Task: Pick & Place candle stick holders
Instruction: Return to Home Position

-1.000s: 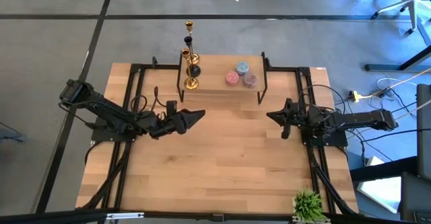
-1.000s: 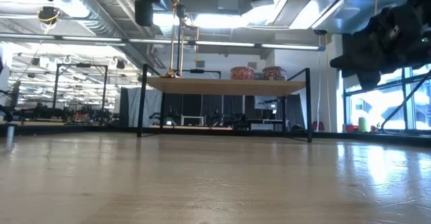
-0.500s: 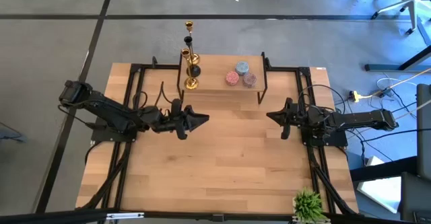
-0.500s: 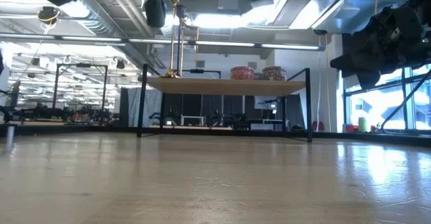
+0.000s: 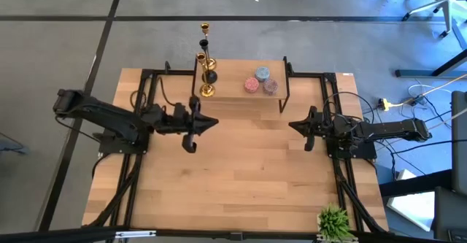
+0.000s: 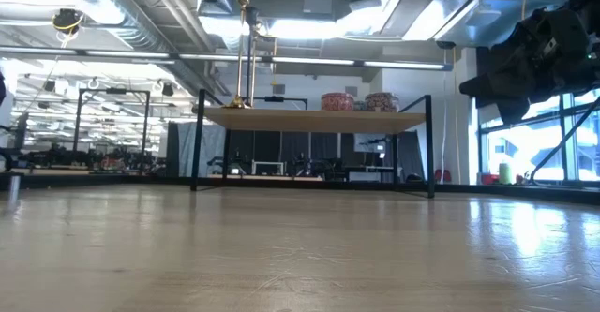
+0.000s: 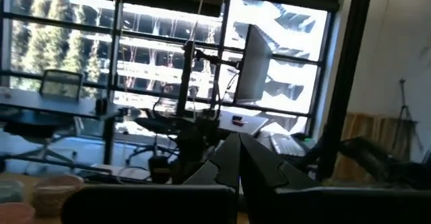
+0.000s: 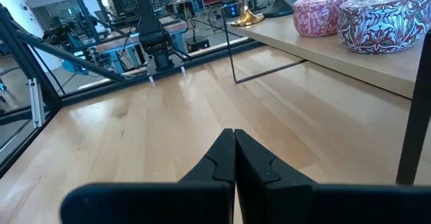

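Two gold candle stick holders stand upright on their round bases at the left end of a raised wooden shelf (image 5: 233, 98). One has a gold base (image 5: 207, 90); the other (image 5: 211, 76), farther back, also has a gold base, with a black candle stick holder between them. In the low view their stems (image 6: 246, 50) rise above the shelf top. My left gripper (image 5: 216, 122) hovers shut just in front of the shelf's left end, with nothing between its fingers (image 7: 238, 158). My right gripper (image 5: 292, 125) waits shut in front of the shelf's right end (image 8: 234, 146).
Three small patterned tins (image 5: 261, 81) sit on the right half of the shelf. The shelf stands on thin black legs (image 6: 199, 139) at the table's far side. A green plant (image 5: 333, 221) is at the near right corner. Bare wood lies between the arms.
My left gripper has shut on nothing, has risen, and has rolled about its own axis while staying in front of the shelf's left end. The candle stick holders have not moved.
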Controlling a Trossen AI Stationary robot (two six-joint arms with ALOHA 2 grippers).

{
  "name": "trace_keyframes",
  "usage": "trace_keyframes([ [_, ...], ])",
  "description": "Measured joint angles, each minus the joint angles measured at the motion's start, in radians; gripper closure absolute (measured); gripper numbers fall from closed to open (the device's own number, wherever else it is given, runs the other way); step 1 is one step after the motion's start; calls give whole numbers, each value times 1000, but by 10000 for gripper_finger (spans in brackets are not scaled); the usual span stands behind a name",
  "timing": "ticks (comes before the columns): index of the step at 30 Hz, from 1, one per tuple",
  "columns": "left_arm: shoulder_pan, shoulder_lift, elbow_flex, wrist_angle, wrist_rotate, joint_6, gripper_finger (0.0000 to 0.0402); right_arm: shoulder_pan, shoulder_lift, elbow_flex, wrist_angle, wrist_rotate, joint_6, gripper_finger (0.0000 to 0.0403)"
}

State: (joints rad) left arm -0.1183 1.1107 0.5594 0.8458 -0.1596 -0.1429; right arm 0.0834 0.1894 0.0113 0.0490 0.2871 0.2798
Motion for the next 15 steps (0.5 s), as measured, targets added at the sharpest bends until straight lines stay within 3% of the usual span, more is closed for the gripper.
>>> trace_keyframes([
  [7,2,-225,-36,-275,-6,101,400,0,0,0,0,-2,0,403],
  [15,2,-513,-252,-296,-74,52,400,0,0,0,0,-2,0,403],
])
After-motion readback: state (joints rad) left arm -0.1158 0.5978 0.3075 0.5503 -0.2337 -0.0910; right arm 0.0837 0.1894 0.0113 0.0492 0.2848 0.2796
